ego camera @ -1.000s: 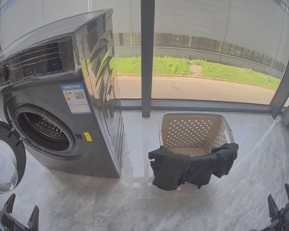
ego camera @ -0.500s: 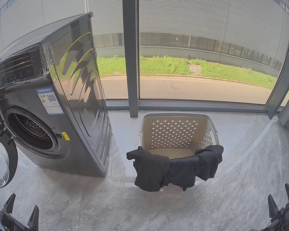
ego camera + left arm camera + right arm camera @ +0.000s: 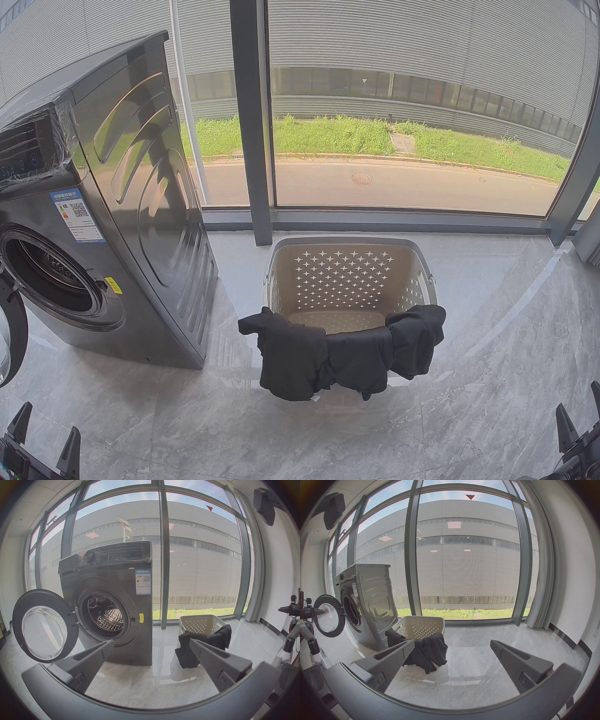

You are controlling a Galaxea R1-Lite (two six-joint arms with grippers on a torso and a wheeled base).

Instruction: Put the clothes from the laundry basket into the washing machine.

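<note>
In the head view a black garment (image 3: pixel 337 359) hangs over the near rim of the laundry basket (image 3: pixel 350 240), most of it outside, with the washing machine (image 3: pixel 125 206) to the left, its door (image 3: pixel 9 331) swung open. The left gripper (image 3: pixel 49 420) and right gripper (image 3: pixel 579 400) sit low at the near corners, both well apart from the cloth. The left wrist view shows the left gripper's fingers spread wide and empty, the open drum (image 3: pixel 104 614) on one side and the basket on the other. The right wrist view shows the right gripper equally wide and empty, facing the draped garment. The likely trouble is a pinch on only a loose edge: the cloth could slip free, drag the light basket, or drop on the floor short of the drum. Against the earlier frames the whole head picture has swung, bringing the basket toward the centre and the washer to the edge; the garment's drape is unchanged.
</note>
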